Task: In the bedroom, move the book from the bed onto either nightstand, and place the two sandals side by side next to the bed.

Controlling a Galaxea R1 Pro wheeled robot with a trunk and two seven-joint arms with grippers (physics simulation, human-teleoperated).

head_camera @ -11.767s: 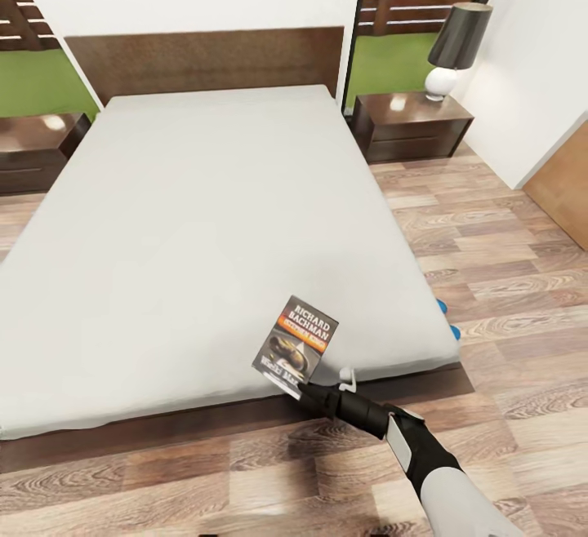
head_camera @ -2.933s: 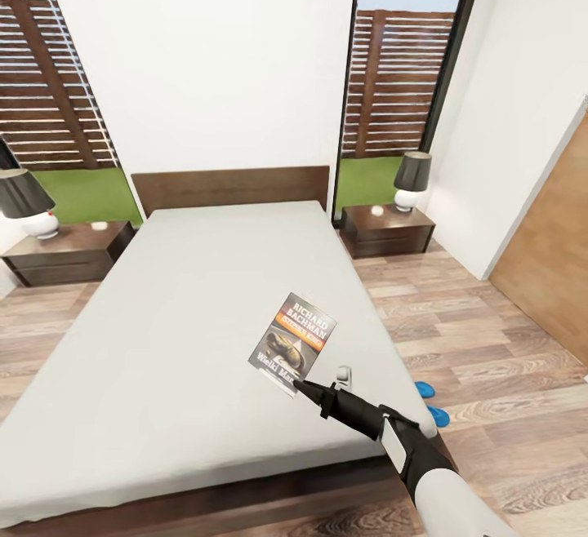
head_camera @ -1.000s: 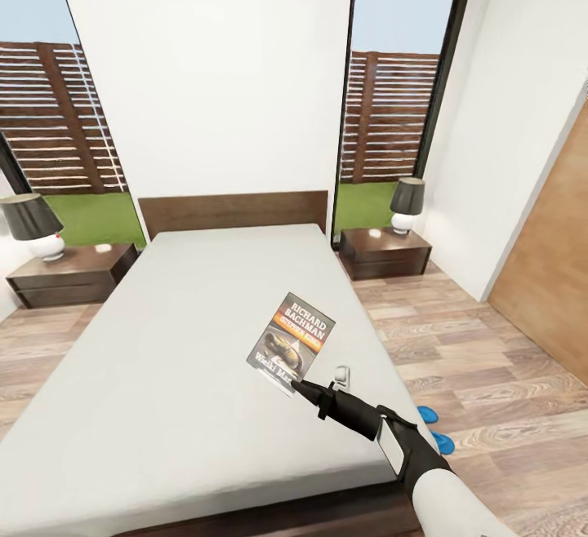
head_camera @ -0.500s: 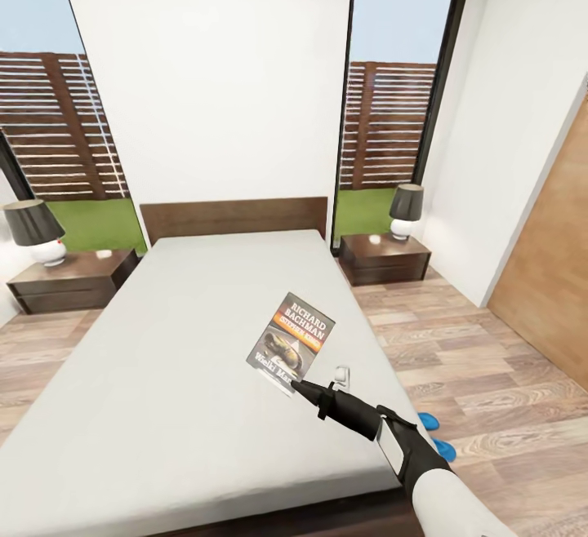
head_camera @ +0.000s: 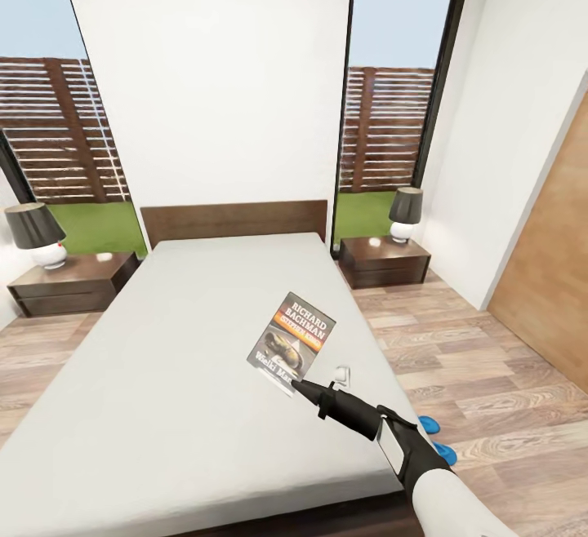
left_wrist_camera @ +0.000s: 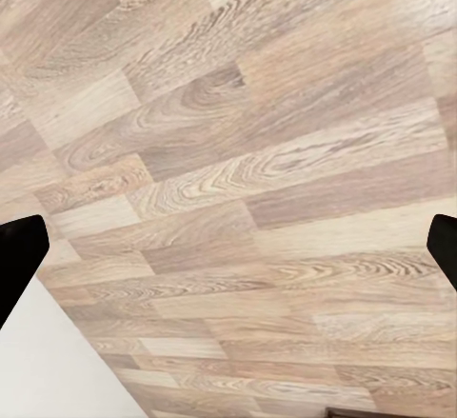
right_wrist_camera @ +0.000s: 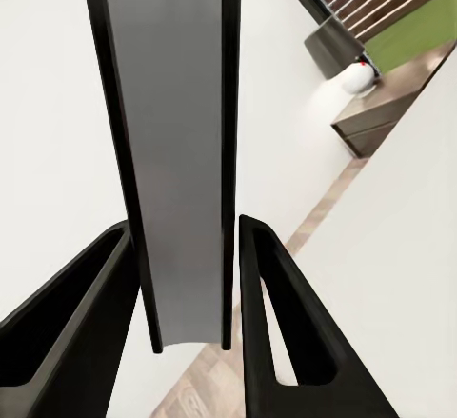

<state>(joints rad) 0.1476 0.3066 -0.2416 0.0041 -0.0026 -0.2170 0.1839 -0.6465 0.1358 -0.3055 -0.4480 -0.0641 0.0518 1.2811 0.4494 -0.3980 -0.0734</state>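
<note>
Right gripper: my right gripper is clamped on the lower corner of the book, holding it up above the near right part of the bed. In the right wrist view the two dark fingers press the book from either side, seen edge-on.

Book: cover faces me – white "Richard Bachman" lettering, an orange band beneath it, a greyish picture lower down. It is tilted, top leaning to the right, and not resting on the mattress.

Left gripper: in the left wrist view I see its two dark fingertips at opposite edges of the picture, spread wide with only the wood-plank floor between them.

Bed: pale-grey mattress, dark-brown headboard against the white wall, running away from me.

Nightstands: the left nightstand sits just beside the head of the bed, with a dark-shaded lamp on it. The right nightstand stands on the other side, near the headboard, carrying a second lamp.

Sandals: two blue sandals lie on the floor just beside the bed's near right corner – partly hidden behind my right arm and the mattress edge, so I cannot tell how they are aligned.

Room: tall black-framed windows showing a slatted fence, and a brown door at the right.
</note>
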